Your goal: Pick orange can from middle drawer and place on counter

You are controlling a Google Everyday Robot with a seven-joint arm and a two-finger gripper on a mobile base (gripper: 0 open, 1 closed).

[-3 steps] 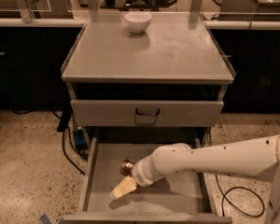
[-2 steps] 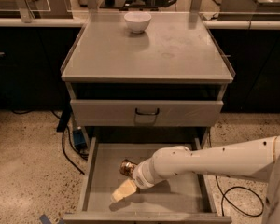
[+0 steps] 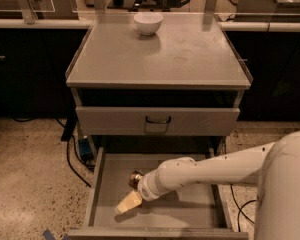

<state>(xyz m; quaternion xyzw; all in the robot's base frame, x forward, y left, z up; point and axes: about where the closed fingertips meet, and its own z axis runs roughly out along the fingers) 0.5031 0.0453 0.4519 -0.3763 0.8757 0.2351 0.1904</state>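
Reaching into the open middle drawer [image 3: 182, 210] from the right, the hand [image 3: 128, 203] sits low over the drawer floor near its left wall; whether it is clenched or released I cannot tell. Just behind it, right beside the wrist, the orange can [image 3: 135, 178] lies inside that drawer. Higher up, a white bowl [image 3: 148, 23] stands near the tabletop's [image 3: 190, 54] far edge. The white arm [image 3: 215, 166] stretches off rightward.

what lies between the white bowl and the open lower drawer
Camera view: bare gray metal counter top, then the closed upper gray drawer with black handle. The gripper sits inside the gray middle drawer, by the shiny orange can.
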